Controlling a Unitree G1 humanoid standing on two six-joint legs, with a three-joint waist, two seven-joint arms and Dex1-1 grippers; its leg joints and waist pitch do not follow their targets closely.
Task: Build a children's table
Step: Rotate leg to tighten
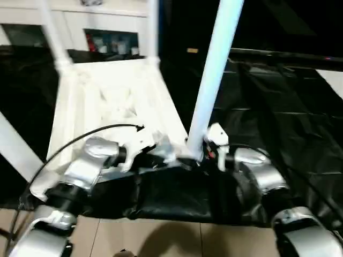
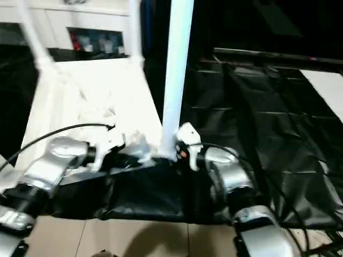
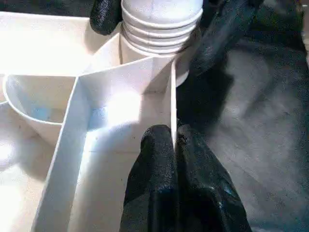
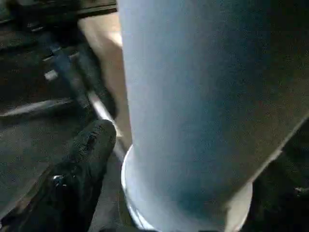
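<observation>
White plastic table top (image 1: pixel 115 101) lies upside down on the black-covered desk (image 1: pixel 278 123), ribbed underside up, long axis running away from the robot toward the far edge. Near end sits just ahead of both wrists.

Legs: near-right leg (image 1: pixel 214 69) stands in its corner socket (image 3: pixel 161 29), roughly upright, tilted slightly to the right as it rises, top out of frame. Ribbed flared end seated in the socket collar. Two more legs at the far corners, far-left leg (image 1: pixel 52 32) and far-right leg (image 1: pixel 153 29), both pointing up. Another white bar (image 1: pixel 16 147) crosses the left edge at a slant; cannot tell whether it is seated.

Left gripper (image 3: pixel 175 145): fingers (image 3: pixel 154 164) pinched narrow on a thin upright rib (image 3: pixel 173 106) of the underside, just beside the near-right socket.

Right gripper (image 1: pixel 210 140): at the base of the near-right leg. One black finger (image 4: pixel 89 150) lies alongside the leg's lower end; in the left wrist view dark fingers flank the ribbed collar on both sides. They stand wide around the leg; cannot tell whether they press on it.

Black cable (image 1: pixel 80 136) arcs over the left forearm. Pale tiled floor (image 1: pixel 161 238) below the desk's near edge. White cabinets (image 1: pixel 107 24) beyond the desk.
</observation>
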